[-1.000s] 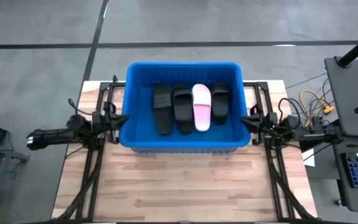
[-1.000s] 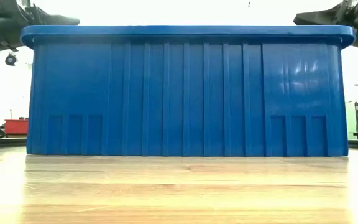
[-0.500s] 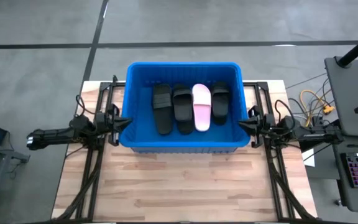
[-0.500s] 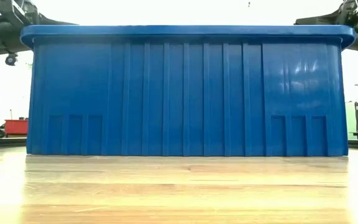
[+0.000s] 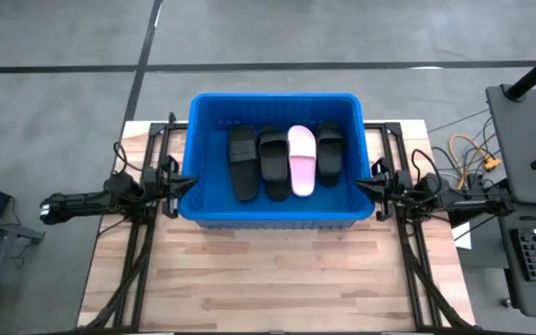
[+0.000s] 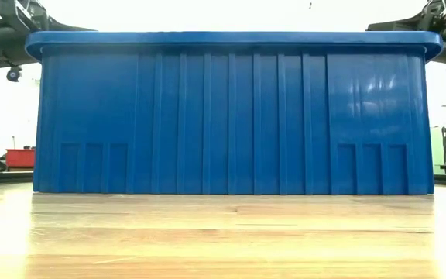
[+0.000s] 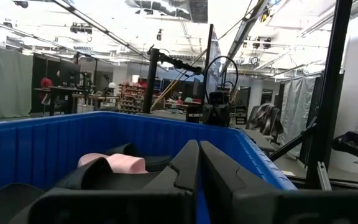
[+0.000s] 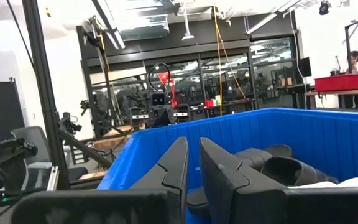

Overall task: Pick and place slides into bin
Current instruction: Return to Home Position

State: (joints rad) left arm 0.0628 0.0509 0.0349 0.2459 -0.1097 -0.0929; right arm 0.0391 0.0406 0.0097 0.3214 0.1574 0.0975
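1. Jaws on left arm and right arm: narrow, all but closed, empty, each with its tips over the rim of a short wall of the bin.
2. Slides: three black, one pink-white, abreast on the bin floor.
3. Handling, judged: light, pliable, matte; grip across the strap or sole edge.
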